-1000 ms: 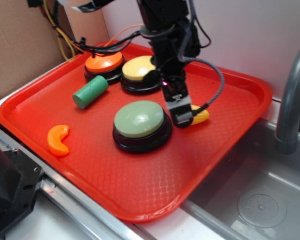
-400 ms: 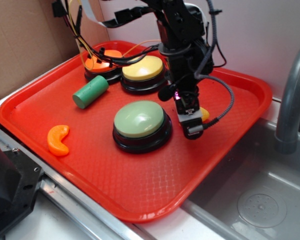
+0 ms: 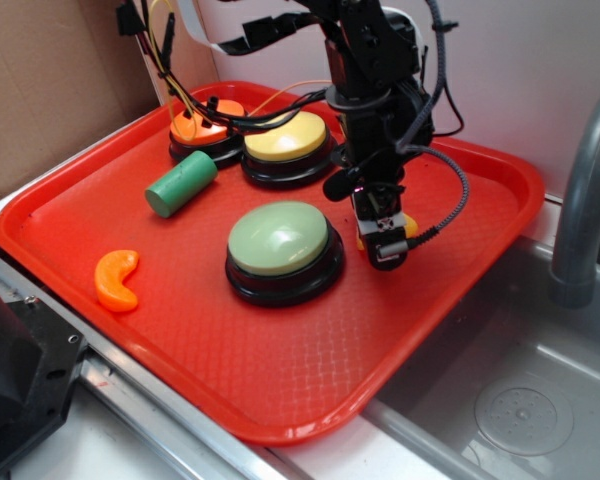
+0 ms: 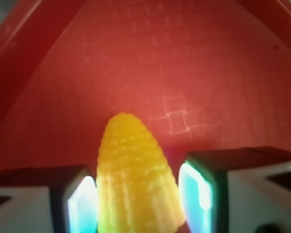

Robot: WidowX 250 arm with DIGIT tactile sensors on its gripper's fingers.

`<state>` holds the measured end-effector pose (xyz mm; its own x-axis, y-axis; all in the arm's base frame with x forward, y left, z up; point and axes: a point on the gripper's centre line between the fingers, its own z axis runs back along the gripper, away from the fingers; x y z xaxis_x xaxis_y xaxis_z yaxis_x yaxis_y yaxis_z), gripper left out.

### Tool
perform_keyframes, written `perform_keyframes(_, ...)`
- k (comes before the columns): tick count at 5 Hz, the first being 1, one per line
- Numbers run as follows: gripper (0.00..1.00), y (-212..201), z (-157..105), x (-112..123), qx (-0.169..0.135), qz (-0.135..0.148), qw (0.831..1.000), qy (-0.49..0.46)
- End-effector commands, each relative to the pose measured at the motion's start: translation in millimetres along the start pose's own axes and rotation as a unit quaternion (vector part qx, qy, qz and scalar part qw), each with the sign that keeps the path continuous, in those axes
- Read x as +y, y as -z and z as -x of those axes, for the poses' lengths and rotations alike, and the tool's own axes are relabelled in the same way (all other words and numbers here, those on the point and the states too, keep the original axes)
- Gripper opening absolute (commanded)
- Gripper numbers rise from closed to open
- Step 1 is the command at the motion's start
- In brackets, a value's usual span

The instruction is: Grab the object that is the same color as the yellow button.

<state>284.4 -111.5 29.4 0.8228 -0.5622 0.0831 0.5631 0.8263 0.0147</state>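
The toy corn cob [image 4: 136,179] lies between the two fingers of the gripper [image 4: 136,204], on the red tray [image 3: 280,370], just right of the green-topped button [image 3: 280,238] and in front of the yellow button [image 3: 286,136]. In the wrist view the pincer stands at a narrow-to-middling opening: the left pad [image 4: 81,206] and the right pad [image 4: 195,194] bracket the cob's wide end. The left pad appears to touch or nearly touch the cob's side; on the right a thin strip of tray seems to show between pad and cob. Whether the fingers press on the cob cannot be told from either view. In the exterior view the gripper [image 3: 382,245] is low over the tray and hides most of the cob [image 3: 408,226], of which only a small yellow patch shows at the fingers. The cob is yellow to orange-yellow, cone-shaped, with rows of small raised kernels along its length; the surface looks glossy and is somewhat blurred at close range. Its long axis runs away from the wrist camera, crosswise to the closing line of the fingers, tapered tip pointing ahead toward the far tray surface, wide end nearest the lens. The yellow button has a pale yellow dome on a black base and stands well apart from the pads.
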Motion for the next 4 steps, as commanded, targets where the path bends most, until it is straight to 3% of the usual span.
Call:
perform_keyframes(1, 0.0, -40, -6, 4, -0.02, 0.005, 0.998, -0.051)
perform_keyframes(3, 0.0, -100, 19, 15, -0.054, -0.002, 0.992, -0.118)
perform_keyframes(4, 0.0, -120, 52, 22, -0.053, -0.016, 0.984, -0.167)
